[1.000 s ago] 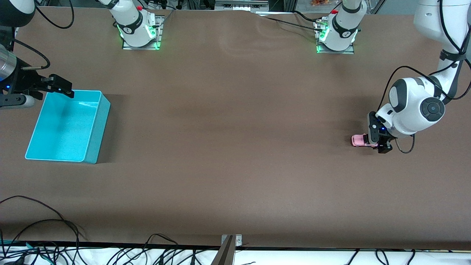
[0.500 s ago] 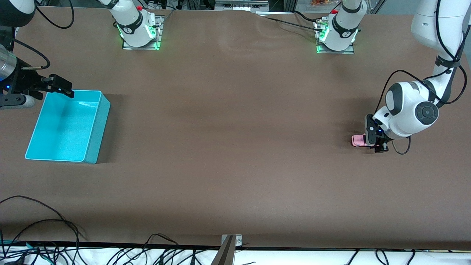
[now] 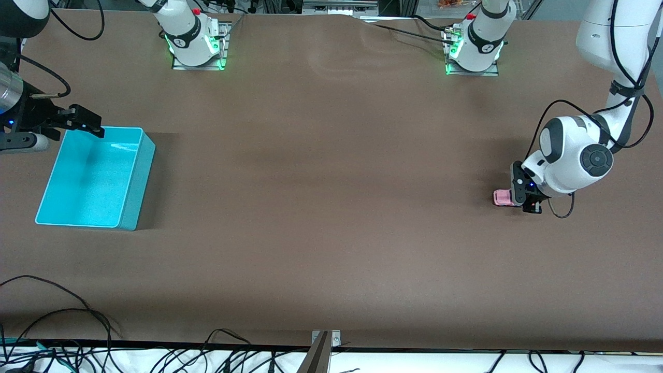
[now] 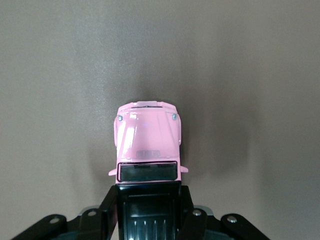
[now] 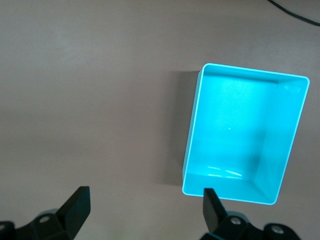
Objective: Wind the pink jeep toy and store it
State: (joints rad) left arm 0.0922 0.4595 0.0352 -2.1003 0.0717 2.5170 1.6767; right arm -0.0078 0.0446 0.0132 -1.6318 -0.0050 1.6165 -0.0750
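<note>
The pink jeep toy [image 3: 500, 197] stands on the brown table near the left arm's end; the left wrist view shows its pink hood [image 4: 147, 135] and black roof. My left gripper [image 3: 524, 200] is low over the jeep's rear, its fingers [image 4: 111, 200] pressed against both sides of the black roof, the jeep's wheels on the table. The turquoise bin [image 3: 140, 171] lies empty at the right arm's end. My right gripper [image 3: 85, 122] waits open and empty in the air over the bin's farther rim; the bin shows in the right wrist view [image 5: 192, 130].
A wide bare stretch of brown table lies between the jeep and the bin. The two arm bases [image 3: 197, 41] stand along the farther edge. Cables [image 3: 77, 331] hang along the nearer edge.
My left gripper has come down lower and slid a little along the jeep toward the right arm's end, settling around its roof. The jeep has nudged slightly the same way. The right arm has not moved.
</note>
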